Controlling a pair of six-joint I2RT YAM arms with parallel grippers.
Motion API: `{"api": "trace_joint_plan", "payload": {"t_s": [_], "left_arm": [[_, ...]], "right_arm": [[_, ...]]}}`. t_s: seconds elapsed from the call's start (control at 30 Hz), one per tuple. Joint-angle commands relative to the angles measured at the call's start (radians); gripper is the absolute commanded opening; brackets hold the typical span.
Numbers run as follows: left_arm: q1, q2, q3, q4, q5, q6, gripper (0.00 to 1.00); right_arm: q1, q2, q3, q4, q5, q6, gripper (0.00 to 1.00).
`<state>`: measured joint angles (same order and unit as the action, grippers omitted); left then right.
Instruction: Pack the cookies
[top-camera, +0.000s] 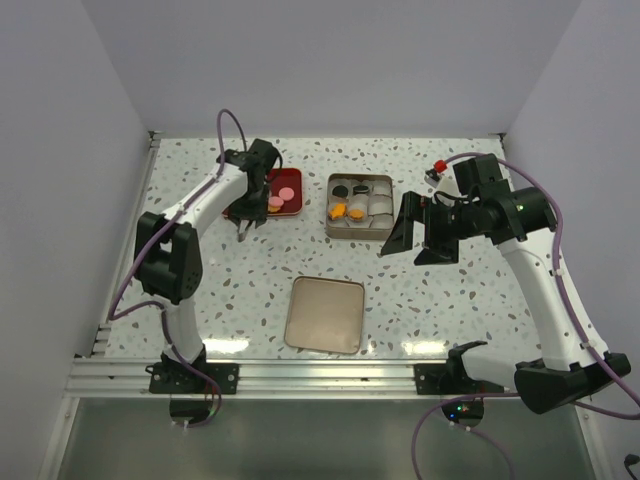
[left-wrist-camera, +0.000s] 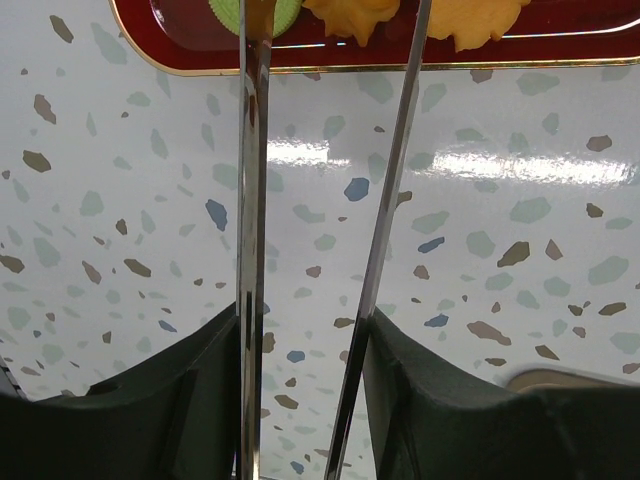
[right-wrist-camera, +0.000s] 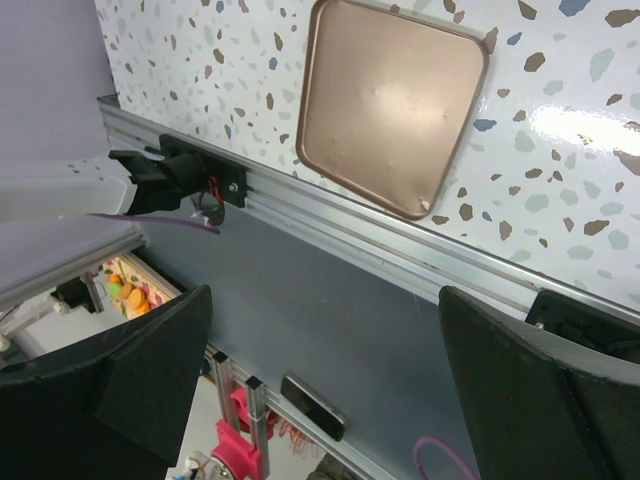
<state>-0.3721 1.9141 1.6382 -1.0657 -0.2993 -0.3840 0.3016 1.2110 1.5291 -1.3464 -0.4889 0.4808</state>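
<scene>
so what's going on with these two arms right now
The left gripper is open, and its long thin blades reach the near edge of the red tray, which holds loose cookies. The tin beside it already has a few cookies among white paper cups. A flat tan lid lies nearer the arms. The right gripper hangs open by the tin, holding nothing.

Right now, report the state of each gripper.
Left gripper: open, holding nothing.
Right gripper: wide open, empty.
</scene>
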Motion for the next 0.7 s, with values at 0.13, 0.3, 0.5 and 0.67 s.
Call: {"api": "trace_joint_plan", "payload": {"t_s": [0.13, 0.3, 0.5, 0.67], "left_arm": [[0.021, -0.004, -0.003, 0.004, 0.034, -0.015, 0.47], [0.021, -0.003, -0.014, 0.010, 0.058, -0.009, 0.43], [0.021, 0.006, -0.011, 0.009, 0.065, -0.004, 0.49], [0.021, 0.013, 0.003, 0.000, 0.055, -0.006, 0.51]], "right_arm": [[0.005, 0.009, 0.003, 0.001, -0.004, -0.021, 0.99], [0.005, 0.007, 0.002, 0.001, -0.004, -0.019, 0.99], [0.005, 0.005, 0.000, 0.003, -0.002, -0.018, 0.99], [0.005, 0.004, 0.002, 0.000, -0.002, -0.018, 0.99]]}}
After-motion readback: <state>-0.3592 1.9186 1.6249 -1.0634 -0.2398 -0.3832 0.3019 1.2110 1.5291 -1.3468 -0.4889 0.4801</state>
